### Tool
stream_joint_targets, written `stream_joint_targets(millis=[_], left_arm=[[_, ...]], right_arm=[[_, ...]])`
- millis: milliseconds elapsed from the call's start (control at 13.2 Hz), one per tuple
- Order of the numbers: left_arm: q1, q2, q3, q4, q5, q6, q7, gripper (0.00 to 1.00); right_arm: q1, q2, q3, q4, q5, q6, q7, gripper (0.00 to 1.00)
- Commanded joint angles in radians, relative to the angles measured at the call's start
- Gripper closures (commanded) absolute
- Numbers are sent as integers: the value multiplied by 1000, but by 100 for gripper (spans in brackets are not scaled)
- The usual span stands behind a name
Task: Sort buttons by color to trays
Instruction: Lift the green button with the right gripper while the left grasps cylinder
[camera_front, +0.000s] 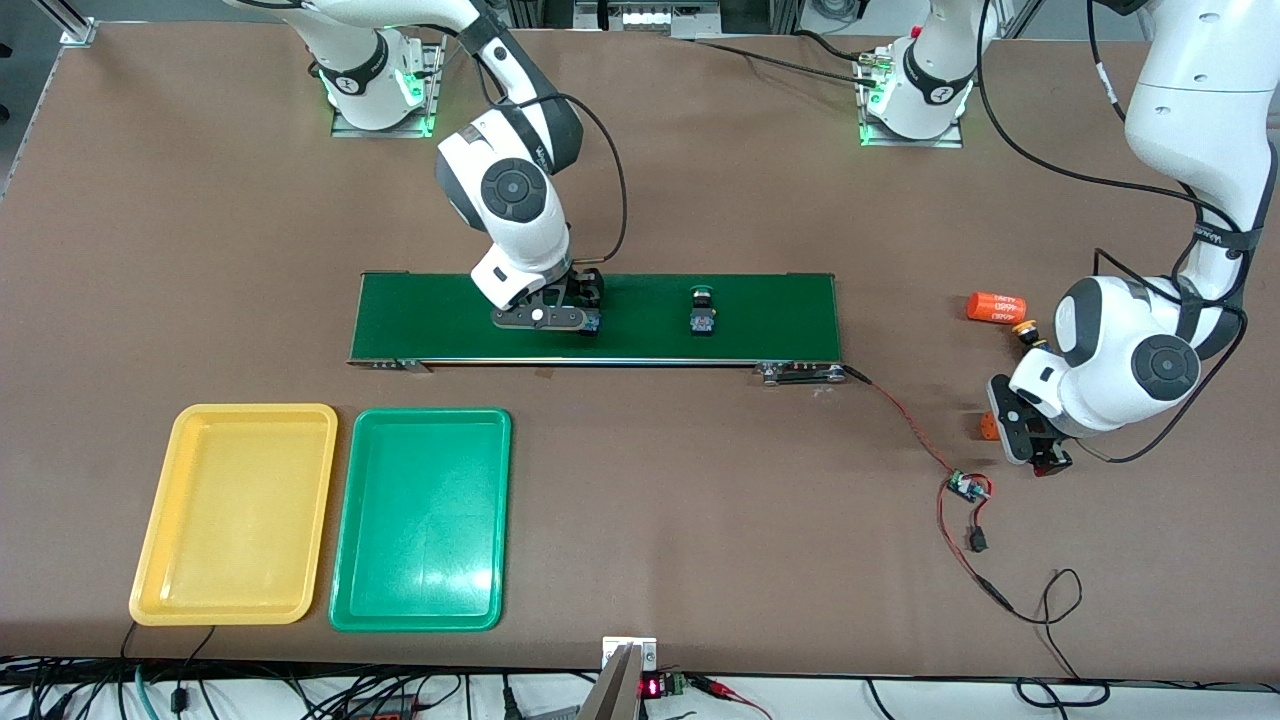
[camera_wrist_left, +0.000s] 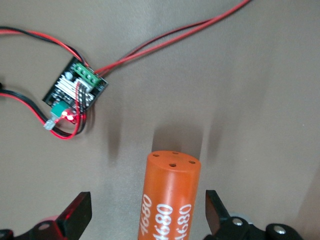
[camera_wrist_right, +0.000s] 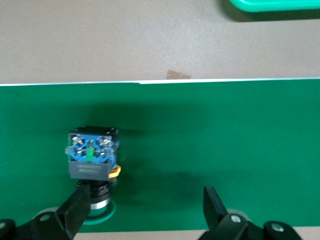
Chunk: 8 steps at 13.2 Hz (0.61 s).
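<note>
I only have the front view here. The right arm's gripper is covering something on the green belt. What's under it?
Observer: The right wrist view shows a button lying on its side on the belt. It is close to one finger of the open right gripper, not centred between the two.
Operator: What colour is its cap?
Observer: The cap looks green, as far as it shows beside that finger.
Operator: And the left gripper?
Observer: The left gripper is open around an orange cylinder with white print, which touches neither finger.
</note>
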Motion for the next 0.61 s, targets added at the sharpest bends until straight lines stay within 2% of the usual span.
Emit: stream_joint_targets(millis=[0,228,379,531], left_arm=[[28,25,-7,20,8,7,33,0],[35,37,-7,12,-7,7,31,0],[37,42,-7,11,-7,7,31,10],[37,43,-7,8,-2,7,34,25]], right_arm=[[4,5,-7,12,12,5,36,0],[3,11,-7,17,20,8,61,0],[4,15,-7,18,29,24,61,0],[4,37,-7,18,29,54,61,0]])
